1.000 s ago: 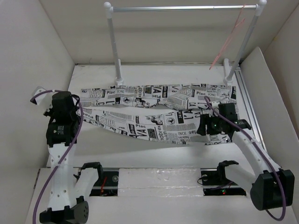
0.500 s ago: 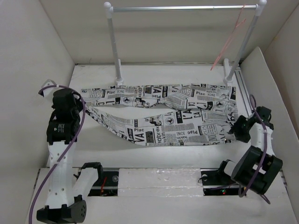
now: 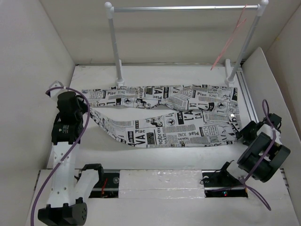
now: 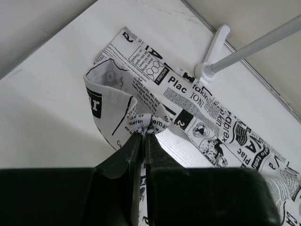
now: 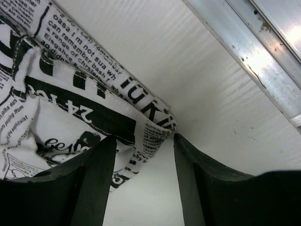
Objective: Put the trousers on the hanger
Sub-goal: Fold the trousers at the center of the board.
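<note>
Since the frame a second ago, the right arm has been drawn back from above the right end of the trousers (image 3: pixel 174 117) to the right edge of the bench (image 3: pixel 188 75), and the left arm has been shifted slightly to the right.

The left fingers (image 3: pixel 82 108) are pressed together on a bunched fold of the trousers (image 4: pixel 141 94) at the garment's left end, and the cloth is lifted well off the bench (image 4: pixel 47 94) there, as is seen between the left fingers (image 4: pixel 124 160) in the left wrist view. The foot of a rack post (image 4: pixel 211 47) is seen just beyond the fabric.

The right fingers (image 3: pixel 244 133) are held apart at the lower right corner of the trousers. In the right wrist view a printed corner of the trousers (image 5: pixel 70 94) is seen lying between the right fingers (image 5: pixel 94 174), with bare bench (image 5: pixel 197 103) showing beside it; nothing is clamped. A metal rail (image 5: pixel 244 42) runs just past that corner.

The trousers are spread lengthwise across the bench in front of the rack, the two legs parted towards the left. The hanger (image 3: pixel 230 42) is hung at the right end of the rack's crossbar, well apart from the trousers.
</note>
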